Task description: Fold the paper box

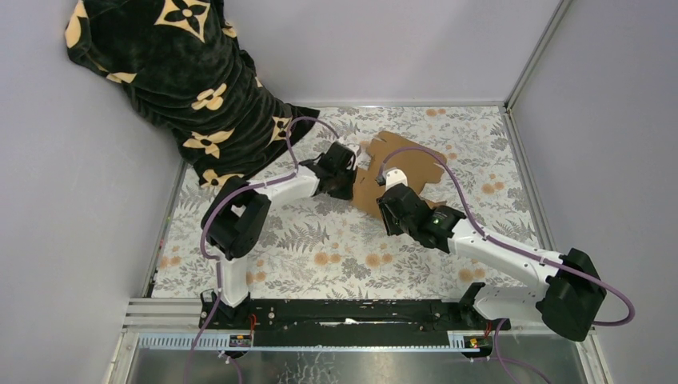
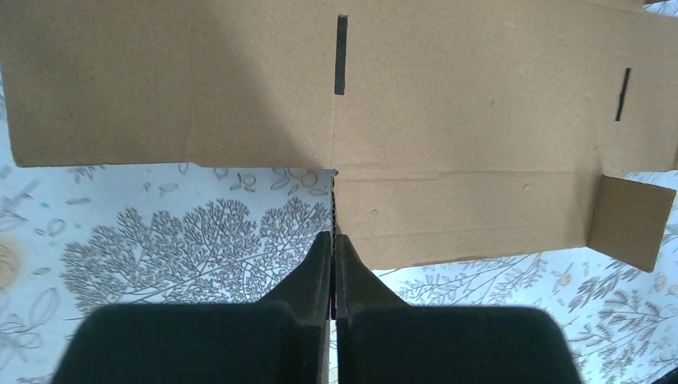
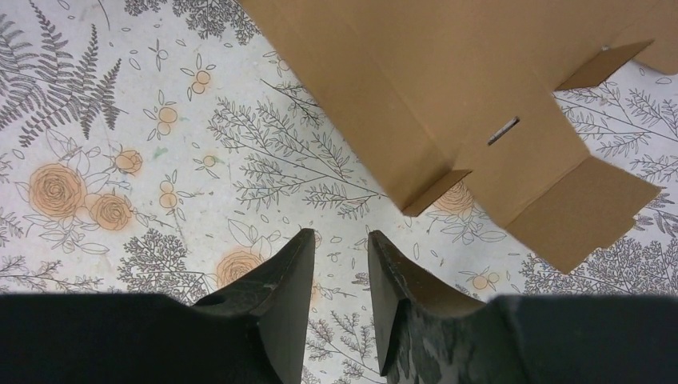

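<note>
The paper box (image 1: 404, 164) is a flat brown die-cut cardboard sheet with flaps and slots, lying at the middle back of the flowered table. My left gripper (image 1: 356, 172) meets its left side; in the left wrist view the left gripper (image 2: 333, 237) is shut on the edge of a flap of the paper box (image 2: 448, 120), the corrugated edge pinched between the fingers. My right gripper (image 1: 384, 188) hovers at the sheet's near edge. In the right wrist view the right gripper (image 3: 341, 238) is open over bare table, nothing between its fingers, with the paper box (image 3: 448, 80) beyond it.
A black blanket with tan flower shapes (image 1: 184, 80) hangs over the back left corner, reaching the table beside the left arm. Grey walls close the table at the back and both sides. A metal rail (image 1: 344, 316) at the near edge carries both arm bases.
</note>
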You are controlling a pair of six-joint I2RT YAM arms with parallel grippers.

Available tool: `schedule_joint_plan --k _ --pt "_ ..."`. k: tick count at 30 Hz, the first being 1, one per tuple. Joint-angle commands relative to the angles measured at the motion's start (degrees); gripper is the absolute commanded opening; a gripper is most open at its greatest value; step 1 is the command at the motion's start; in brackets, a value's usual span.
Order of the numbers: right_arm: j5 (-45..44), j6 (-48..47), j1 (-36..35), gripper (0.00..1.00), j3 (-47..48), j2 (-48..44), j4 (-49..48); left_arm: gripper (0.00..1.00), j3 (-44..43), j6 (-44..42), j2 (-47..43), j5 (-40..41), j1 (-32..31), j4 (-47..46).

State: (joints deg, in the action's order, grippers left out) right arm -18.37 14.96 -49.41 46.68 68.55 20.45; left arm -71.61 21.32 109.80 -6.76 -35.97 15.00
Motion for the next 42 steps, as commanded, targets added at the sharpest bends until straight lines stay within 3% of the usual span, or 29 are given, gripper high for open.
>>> schedule_joint_plan --k 1,9,17,24,42 --pt "-1.1 -2.2 -0.6 0.38 3.3 1.0 0.4 0.01 -10.8 -3.4 2.1 2.0 -0.2 14.2" --pt "-10.9 -7.3 -4.9 0.4 6.6 1.7 0.9 0.03 -26.8 -6.1 5.0 -1.1 0.0 31.6" --pt "-24.1 -16.6 -9.5 0.47 1.1 2.3 -12.9 0.05 -25.1 -5.8 2.4 -5.9 2.2 36.1" --pt "-24.6 -21.2 -13.4 0.59 -3.5 5.6 -23.8 0.06 -23.7 -6.1 1.6 -7.4 2.5 38.1" --pt "-23.1 -23.5 -20.2 0.59 -4.7 13.6 -29.0 0.06 -23.6 -6.5 0.7 -8.9 3.6 39.4"
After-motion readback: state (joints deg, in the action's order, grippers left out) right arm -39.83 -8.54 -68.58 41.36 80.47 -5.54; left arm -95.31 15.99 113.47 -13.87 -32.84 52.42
